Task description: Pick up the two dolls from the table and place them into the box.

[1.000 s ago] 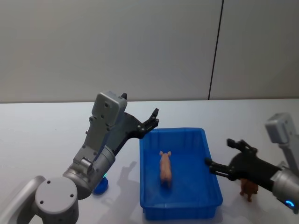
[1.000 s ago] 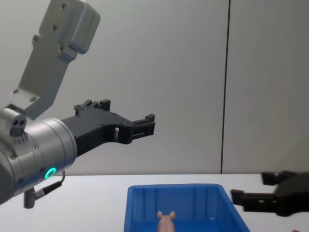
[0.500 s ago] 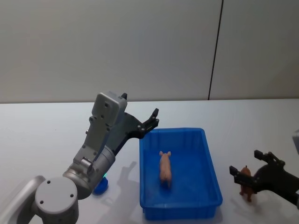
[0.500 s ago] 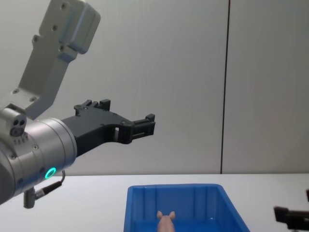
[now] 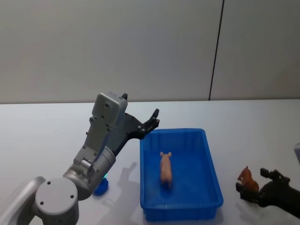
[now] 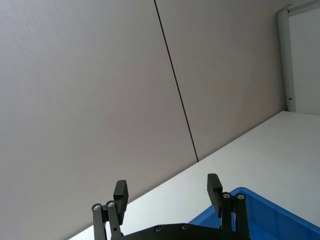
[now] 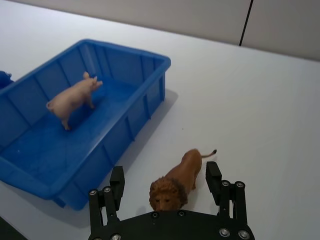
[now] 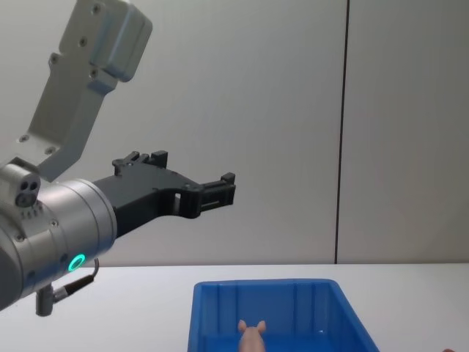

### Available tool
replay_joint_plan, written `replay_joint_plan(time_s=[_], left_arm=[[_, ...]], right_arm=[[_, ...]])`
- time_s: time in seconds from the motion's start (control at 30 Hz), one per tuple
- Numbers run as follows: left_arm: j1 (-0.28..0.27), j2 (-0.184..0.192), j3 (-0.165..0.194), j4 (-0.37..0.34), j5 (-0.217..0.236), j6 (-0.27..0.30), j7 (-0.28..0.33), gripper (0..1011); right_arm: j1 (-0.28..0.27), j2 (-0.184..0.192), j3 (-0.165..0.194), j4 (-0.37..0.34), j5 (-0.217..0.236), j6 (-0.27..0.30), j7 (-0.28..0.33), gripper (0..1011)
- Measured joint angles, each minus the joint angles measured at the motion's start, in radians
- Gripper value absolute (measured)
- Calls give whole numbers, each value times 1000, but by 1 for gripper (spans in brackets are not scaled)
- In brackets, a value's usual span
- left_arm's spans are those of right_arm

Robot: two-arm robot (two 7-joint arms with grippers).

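With the pink doll (image 5: 165,169) standing in the box (image 5: 180,212) and the left gripper (image 5: 153,120) parked agape by its far left corner, the right gripper (image 7: 165,174), jaws spread, straddled the brown doll (image 7: 181,175) on the desk (image 5: 47,133); an off-centre squeeze might topple it.

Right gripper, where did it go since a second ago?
The right gripper pulled away from the box toward the robot, and its open fingers now straddle the lion. Nothing was grabbed. The left gripper, pig and box stayed put.
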Motion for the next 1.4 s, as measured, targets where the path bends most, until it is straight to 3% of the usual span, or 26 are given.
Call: replay_joint_plan(time_s=[0.27,0.4,0.77,0.97,1.4], left_arm=[[0,0,0,0,0,0,0,1001],[0,0,0,0,0,0,0,1001],[0,0,0,0,0,0,0,1001],[0,0,0,0,0,0,0,1001],[0,0,0,0,0,0,0,1001]], right_arm=[[12,-15,-14,37,-13,27,-6,1001],[24,-26,-22,61,-24,37,-14,942],[48,-45,-33,96,-46,39,-43,622],[56,-49,-35,95,-69,5,-63,438],[73,-49,-38,26,-109,-78,-43,430]])
